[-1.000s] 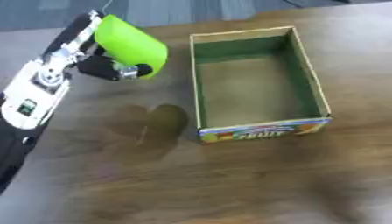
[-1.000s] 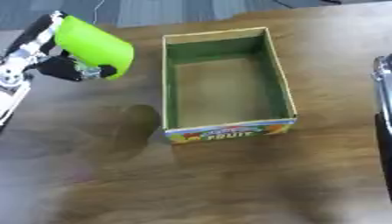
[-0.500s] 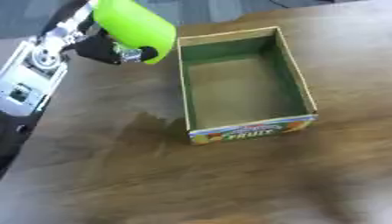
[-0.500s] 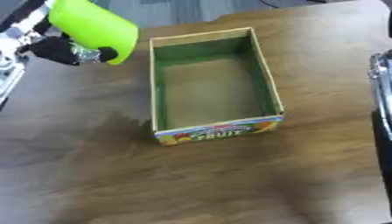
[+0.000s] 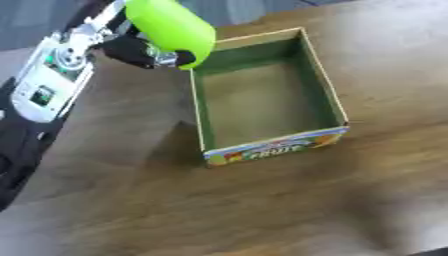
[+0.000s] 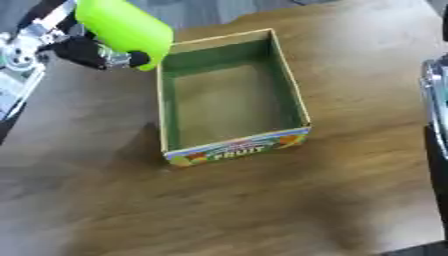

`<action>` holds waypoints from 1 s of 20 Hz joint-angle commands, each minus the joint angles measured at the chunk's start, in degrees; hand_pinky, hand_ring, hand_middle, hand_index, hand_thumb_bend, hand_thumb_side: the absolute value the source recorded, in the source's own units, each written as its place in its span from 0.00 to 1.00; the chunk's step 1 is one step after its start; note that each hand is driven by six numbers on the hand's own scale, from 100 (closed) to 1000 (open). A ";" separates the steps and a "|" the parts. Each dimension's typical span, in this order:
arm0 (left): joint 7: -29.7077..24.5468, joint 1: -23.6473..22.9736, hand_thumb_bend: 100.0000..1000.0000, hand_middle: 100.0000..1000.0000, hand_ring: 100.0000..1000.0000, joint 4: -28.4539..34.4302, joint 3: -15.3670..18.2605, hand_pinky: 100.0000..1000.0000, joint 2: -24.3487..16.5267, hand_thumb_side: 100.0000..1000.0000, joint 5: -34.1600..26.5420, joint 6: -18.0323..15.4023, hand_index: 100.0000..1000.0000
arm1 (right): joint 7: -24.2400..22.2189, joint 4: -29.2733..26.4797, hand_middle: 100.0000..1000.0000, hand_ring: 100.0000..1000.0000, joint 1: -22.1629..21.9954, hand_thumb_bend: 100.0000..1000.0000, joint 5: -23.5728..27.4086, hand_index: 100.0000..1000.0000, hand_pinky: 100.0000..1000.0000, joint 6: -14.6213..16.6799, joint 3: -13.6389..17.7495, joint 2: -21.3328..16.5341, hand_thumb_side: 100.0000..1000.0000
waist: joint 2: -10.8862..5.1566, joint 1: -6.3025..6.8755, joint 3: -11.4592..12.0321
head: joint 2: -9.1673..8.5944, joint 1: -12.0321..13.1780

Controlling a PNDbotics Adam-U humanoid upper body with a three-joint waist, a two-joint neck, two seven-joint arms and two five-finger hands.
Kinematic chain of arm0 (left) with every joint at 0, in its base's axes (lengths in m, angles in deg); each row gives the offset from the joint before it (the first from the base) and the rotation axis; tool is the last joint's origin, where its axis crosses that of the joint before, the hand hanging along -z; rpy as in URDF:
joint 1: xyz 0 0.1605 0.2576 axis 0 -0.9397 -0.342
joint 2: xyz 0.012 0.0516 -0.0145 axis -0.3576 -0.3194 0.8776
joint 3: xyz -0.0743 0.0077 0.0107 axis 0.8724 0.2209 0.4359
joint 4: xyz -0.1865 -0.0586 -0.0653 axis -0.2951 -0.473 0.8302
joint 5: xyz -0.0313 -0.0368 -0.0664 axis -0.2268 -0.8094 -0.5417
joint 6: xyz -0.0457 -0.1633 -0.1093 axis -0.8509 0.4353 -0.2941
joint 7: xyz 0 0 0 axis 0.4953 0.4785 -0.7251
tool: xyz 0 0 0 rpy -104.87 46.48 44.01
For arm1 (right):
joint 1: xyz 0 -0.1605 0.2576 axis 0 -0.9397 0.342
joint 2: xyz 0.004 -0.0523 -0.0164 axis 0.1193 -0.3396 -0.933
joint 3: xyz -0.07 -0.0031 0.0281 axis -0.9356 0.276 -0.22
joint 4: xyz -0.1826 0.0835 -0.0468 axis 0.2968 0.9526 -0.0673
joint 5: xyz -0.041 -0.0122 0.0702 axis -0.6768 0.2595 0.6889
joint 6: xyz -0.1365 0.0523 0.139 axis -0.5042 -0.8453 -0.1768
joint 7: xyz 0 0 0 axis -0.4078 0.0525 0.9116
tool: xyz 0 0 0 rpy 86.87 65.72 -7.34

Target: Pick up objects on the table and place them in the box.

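Now the left hand, fingers curled round the bright green object, has carried it from beside the box up to its ten o'clock corner; release looks near. The right hand's fingers cannot be told.

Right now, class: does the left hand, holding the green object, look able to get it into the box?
Probably yes. The left hand holds the green object at the box's far left corner, above its rim. The box is open-topped and looks empty, so nothing seems to block the way.
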 commanded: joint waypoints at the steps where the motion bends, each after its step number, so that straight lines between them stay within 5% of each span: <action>1: -0.58 1.64 0.17 0.10 0.07 -0.64 -0.28 0.00 -0.45 0.37 1.56 -0.34 0.14 | -0.07 -0.56 0.55 0.48 1.25 0.00 0.20 0.62 0.00 0.05 0.05 -0.45 0.92 | -1.48 0.00 -0.41 | -0.01 -0.11; 20: -1.17 5.55 0.27 0.13 0.11 -8.12 -2.16 0.00 5.09 0.41 13.63 -3.83 0.18 | -0.73 -0.72 0.55 0.48 2.30 0.00 0.59 0.62 0.00 0.10 -0.60 -0.06 0.91 | -1.48 2.01 -4.77 | -0.01 1.30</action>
